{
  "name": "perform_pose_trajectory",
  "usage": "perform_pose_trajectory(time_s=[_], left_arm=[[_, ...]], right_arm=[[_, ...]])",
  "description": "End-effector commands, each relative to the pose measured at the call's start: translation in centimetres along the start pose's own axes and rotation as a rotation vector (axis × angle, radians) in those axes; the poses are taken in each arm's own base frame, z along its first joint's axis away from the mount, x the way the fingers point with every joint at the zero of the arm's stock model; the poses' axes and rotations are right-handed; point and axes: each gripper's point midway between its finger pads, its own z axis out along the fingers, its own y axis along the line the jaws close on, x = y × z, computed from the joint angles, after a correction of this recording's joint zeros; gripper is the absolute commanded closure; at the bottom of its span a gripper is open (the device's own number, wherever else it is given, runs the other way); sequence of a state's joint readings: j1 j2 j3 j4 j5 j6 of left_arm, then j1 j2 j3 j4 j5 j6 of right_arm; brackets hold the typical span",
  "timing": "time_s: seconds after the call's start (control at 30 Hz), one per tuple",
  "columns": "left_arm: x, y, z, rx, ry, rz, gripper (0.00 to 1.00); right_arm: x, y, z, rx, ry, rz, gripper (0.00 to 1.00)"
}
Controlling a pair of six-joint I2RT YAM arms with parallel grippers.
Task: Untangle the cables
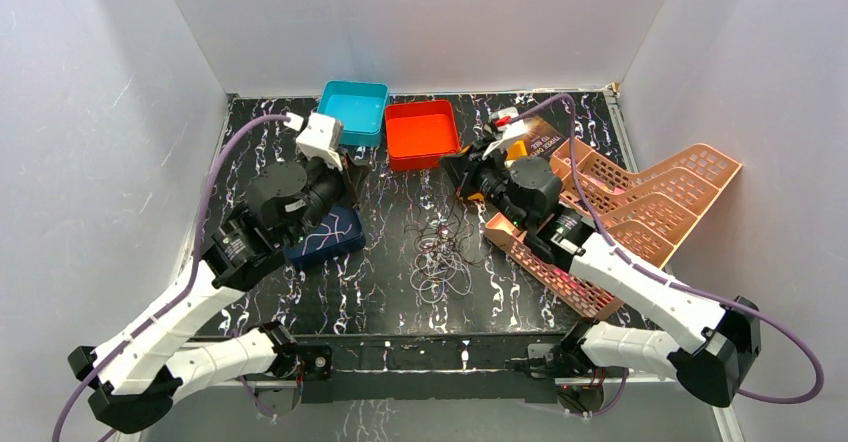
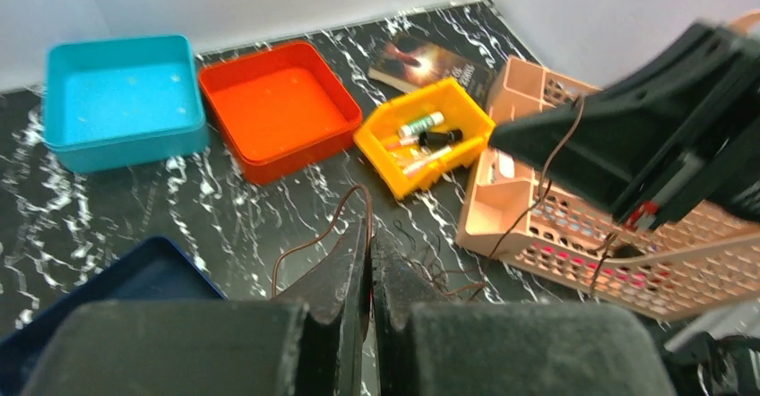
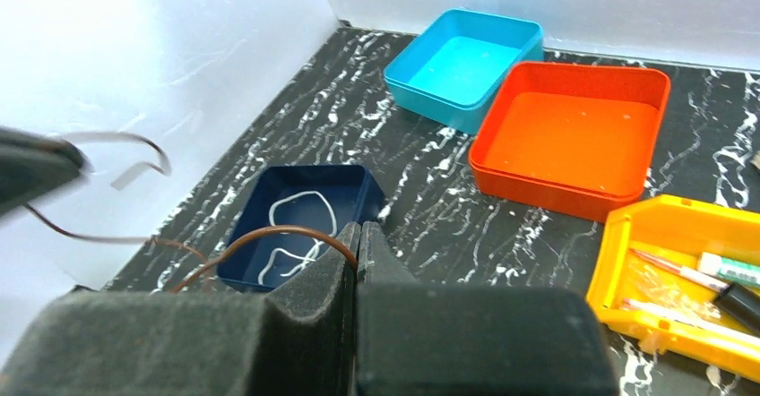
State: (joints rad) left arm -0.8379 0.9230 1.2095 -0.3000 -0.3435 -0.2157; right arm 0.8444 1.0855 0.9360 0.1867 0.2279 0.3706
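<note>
holding one thin brown cable (image 3: 269, 229) between them, the left tool (image 2: 369, 253) and the right tool (image 3: 358, 239) are both clenched on it, up above the worktop (image 1: 380, 297). a white cable (image 3: 296, 196) lies alone in the dark blue tray (image 3: 372, 185), so i think that one is done. most of the cables (image 1: 440, 257) sit in a messy pile in the middle of the worktop, looped over each other. the job looks only just begun, with lots left to pull apart.
</note>
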Motion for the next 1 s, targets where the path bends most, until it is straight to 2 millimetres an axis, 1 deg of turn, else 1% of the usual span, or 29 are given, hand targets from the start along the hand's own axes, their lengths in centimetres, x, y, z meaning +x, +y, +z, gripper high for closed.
perform_pose_trajectory(time_s=[0.0,0.03,0.13,0.37,0.43,0.53,0.63,0.67,0.73,0.8,0.9,0.93,0.97], left_arm=[[0.2,-1.9,-0.8,0.118,-0.027,-0.088,1.00],[0.2,-2.1,-0.6,0.128,-0.037,-0.091,1.00],[0.6,-2.0,0.0,0.115,-0.041,-0.090,1.00],[1.2,-2.5,0.7,0.140,-0.035,-0.061,1.00],[1.3,-2.6,0.8,0.153,-0.054,-0.059,1.00],[1.0,-2.6,0.5,0.162,-0.092,-0.057,1.00],[0.8,-2.6,0.4,0.173,-0.118,-0.043,1.00],[0.8,-2.8,0.3,0.188,-0.122,-0.037,1.00],[1.0,-3.2,0.4,0.214,-0.122,-0.021,1.00],[1.3,-3.3,0.6,0.216,-0.112,-0.011,1.00],[2.1,-3.0,1.2,0.190,-0.070,-0.009,1.00],[2.5,-2.8,1.4,0.172,-0.050,-0.012,1.00],[3.0,-2.5,1.8,0.150,-0.025,-0.016,1.00]], right_arm=[[-6.1,3.5,-0.8,-0.112,-0.104,0.056,1.00],[-6.8,4.0,-0.9,-0.127,-0.116,0.061,1.00],[-9.7,5.5,-1.5,-0.180,-0.165,0.055,1.00],[-17.0,8.6,-2.1,-0.238,-0.257,-0.046,1.00],[-18.3,9.0,-2.1,-0.244,-0.278,-0.065,1.00],[-19.5,9.3,-2.0,-0.241,-0.303,-0.083,1.00],[-21.4,9.6,-2.3,-0.240,-0.354,-0.101,1.00],[-21.7,9.7,-2.3,-0.238,-0.362,-0.108,1.00],[-21.8,9.4,-2.0,-0.221,-0.364,-0.116,1.00],[-21.1,9.0,-1.5,-0.202,-0.348,-0.123,1.00],[-19.5,7.9,-0.5,-0.155,-0.302,-0.135,1.00],[-18.8,7.4,-0.1,-0.133,-0.282,-0.141,0.77],[-18.2,6.8,0.2,-0.108,-0.262,-0.147,1.00]])
